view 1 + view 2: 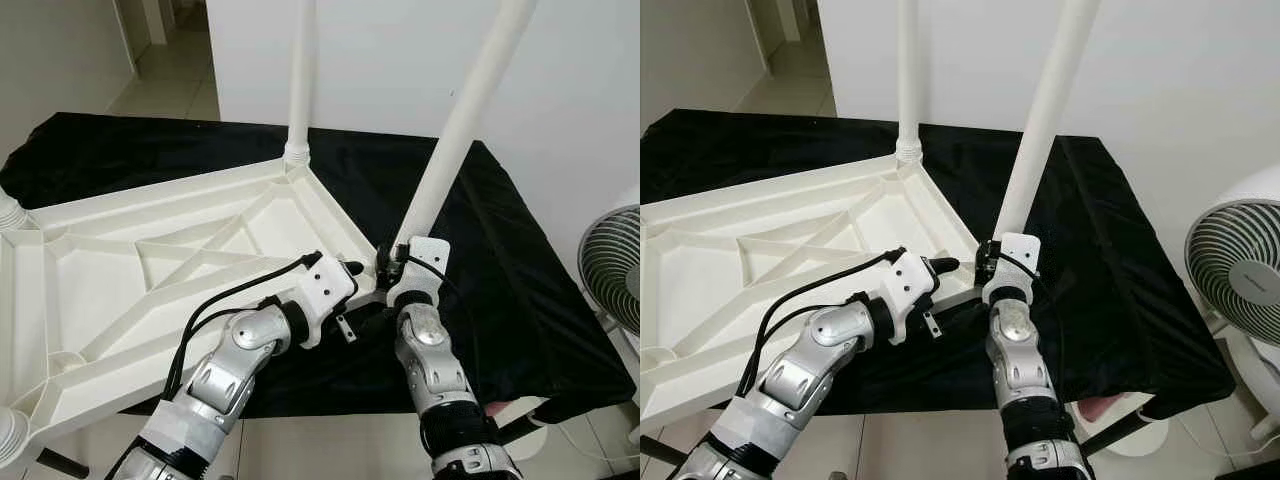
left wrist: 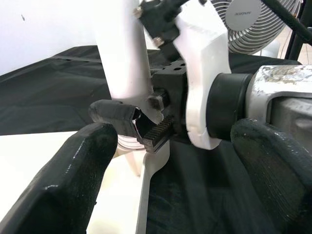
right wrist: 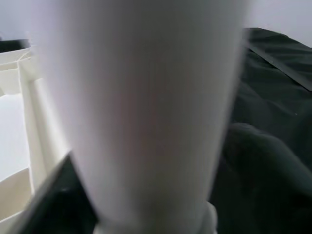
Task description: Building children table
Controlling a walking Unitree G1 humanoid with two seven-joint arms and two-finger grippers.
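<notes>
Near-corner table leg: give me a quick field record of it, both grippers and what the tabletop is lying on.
tabletop: white plastic tabletop, underside up, on a black cloth
near-corner leg: white table leg, base at the tabletop's near right corner, leaning to the right
far leg: second white leg, upright in the far corner socket
right gripper: right gripper open around the leaning leg's base
left gripper: left gripper open, beside that same corner
bystander object: fan at right

A blurred white table leg (image 3: 146, 112) is filling the middle of our frame, top to bottom. We are seeing the white tabletop underside (image 3: 19, 146) at left and black cloth (image 3: 273, 102) at right.
</notes>
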